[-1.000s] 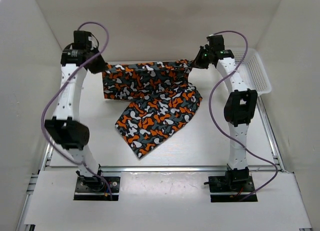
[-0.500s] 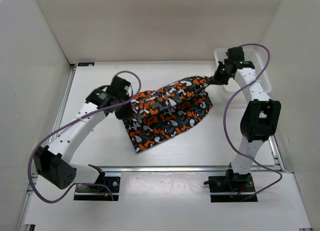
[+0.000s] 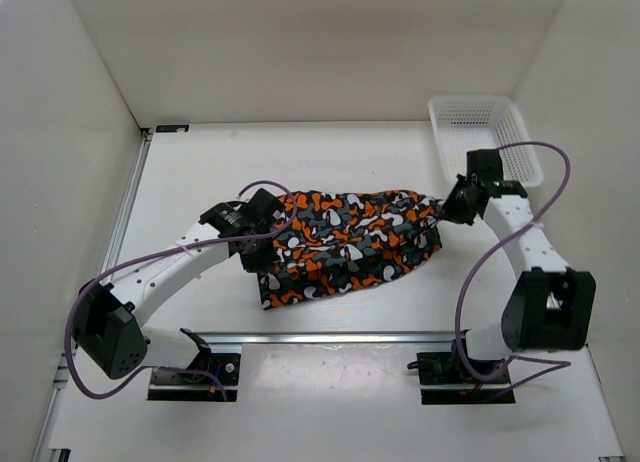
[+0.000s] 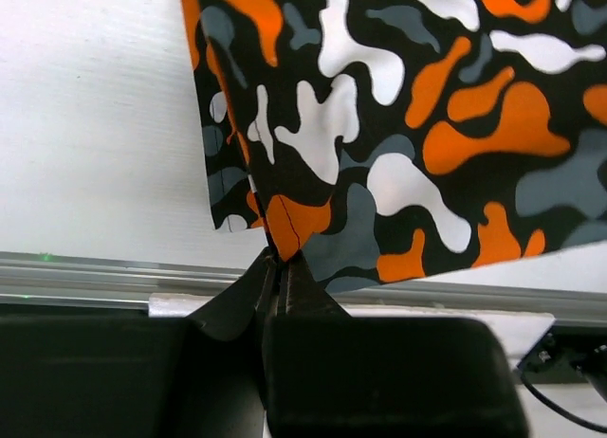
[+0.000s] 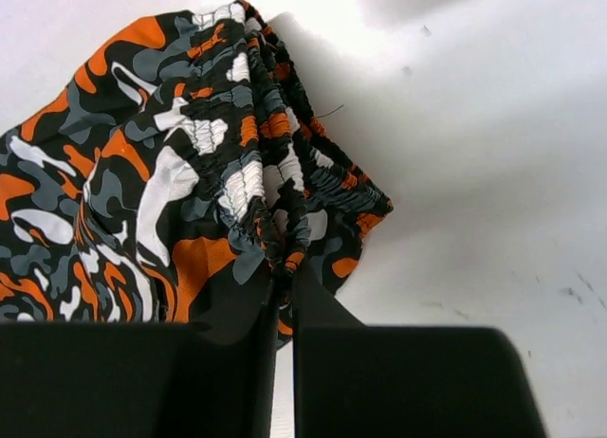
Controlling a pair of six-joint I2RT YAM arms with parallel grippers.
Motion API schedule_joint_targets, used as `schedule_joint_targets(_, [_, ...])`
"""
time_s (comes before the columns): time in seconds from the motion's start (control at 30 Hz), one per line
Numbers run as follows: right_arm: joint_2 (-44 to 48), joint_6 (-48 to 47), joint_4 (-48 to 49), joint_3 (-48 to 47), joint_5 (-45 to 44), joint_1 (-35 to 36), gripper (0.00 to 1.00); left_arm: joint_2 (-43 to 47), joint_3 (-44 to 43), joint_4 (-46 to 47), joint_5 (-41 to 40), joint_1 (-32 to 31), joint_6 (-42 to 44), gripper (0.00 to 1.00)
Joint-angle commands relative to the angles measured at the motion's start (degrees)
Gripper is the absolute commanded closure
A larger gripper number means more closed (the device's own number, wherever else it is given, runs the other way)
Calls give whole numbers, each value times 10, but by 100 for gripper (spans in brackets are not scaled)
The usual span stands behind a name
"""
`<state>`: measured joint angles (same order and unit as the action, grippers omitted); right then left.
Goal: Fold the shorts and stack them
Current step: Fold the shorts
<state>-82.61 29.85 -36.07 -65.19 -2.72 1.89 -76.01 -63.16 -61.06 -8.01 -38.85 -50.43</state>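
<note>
Grippers: left gripper (image 4: 282,260) pinched shut on a fabric edge, right gripper (image 5: 285,267) clamped on the gathered waistband (image 5: 275,144).
Shorts: the shorts (image 3: 350,244) stretched between both arms, low over the table (image 3: 200,172).
Handling: likely light, limp and sagging; edges and waistband look the surest holds.

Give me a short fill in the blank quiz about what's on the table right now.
1. The left gripper and right gripper each pinch the same pair of ____.
2. The right gripper grips the cloth at its gathered elastic ____.
3. The basket stands at the far ____ corner of the table.
Missing words: shorts; waistband; right.
</note>
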Motion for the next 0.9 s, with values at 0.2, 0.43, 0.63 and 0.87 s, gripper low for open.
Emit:
schedule_joint_targets(0.2, [153, 68, -21, 145, -50, -1, 99, 30, 26, -5, -18, -3, -40, 90])
schedule_joint_targets(0.43, [249, 128, -21, 278, 28, 6, 44, 5, 84, -10, 20, 18, -75, 66])
schedule_joint_targets(0.63, [248, 140, -26, 284, 2, 6, 26, -12, 94, -2, 56, 26, -93, 27])
schedule_joint_targets(0.87, [198, 122, 13, 286, 2, 6, 31, -1, 149, 22, 85, 26, -112, 27])
